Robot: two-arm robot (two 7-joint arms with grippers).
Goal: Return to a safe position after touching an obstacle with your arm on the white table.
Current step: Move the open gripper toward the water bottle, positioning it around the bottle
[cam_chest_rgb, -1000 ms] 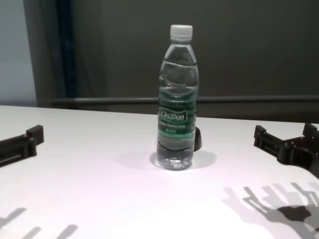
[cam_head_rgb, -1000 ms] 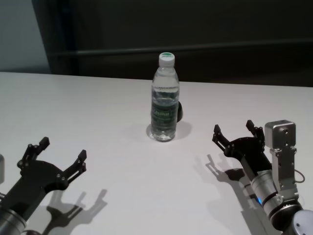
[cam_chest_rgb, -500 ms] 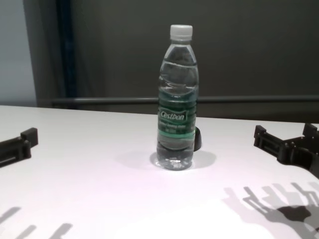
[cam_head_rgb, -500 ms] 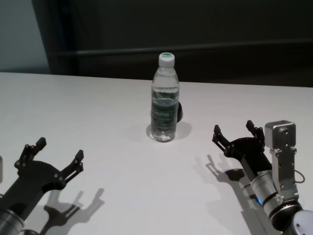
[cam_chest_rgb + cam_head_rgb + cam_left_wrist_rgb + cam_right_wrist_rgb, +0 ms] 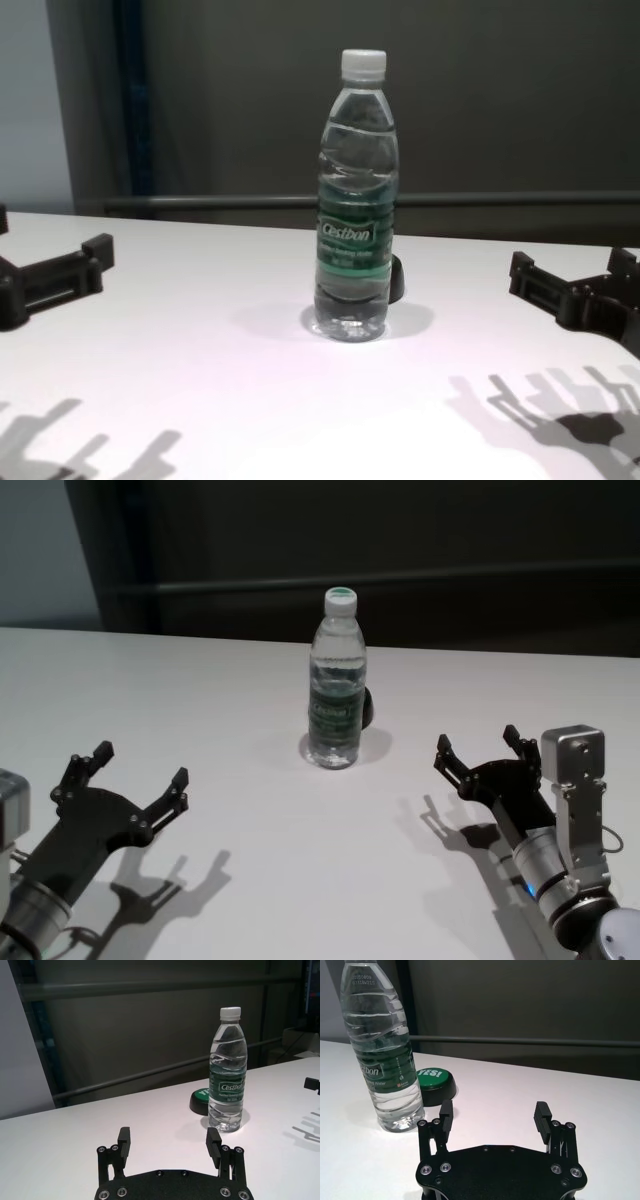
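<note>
listing left to right. left gripper (image 5: 136,769): black, two-fingered, hovering over the near left part of the white table (image 5: 200,700), fingers spread wide with nothing between them, pointing toward the middle; its shadow falls on the tabletop just below. well apart from the bottle. water bottle (image 5: 337,680): tall, clear, white screw cap, dark green "cestbon" label band, standing upright near the table's centre, toward the far edge, untouched by either arm. green-topped black dome (image 5: 436,1082): small, marked "yes!", sitting on the table just behind and beside the bottle's base, mostly hidden by it from the head view. right gripper (image 5: 480,750): black, released and empty, fingers parted, held low over the near right part of the table, aimed toward the bottle but clear of it.
</note>
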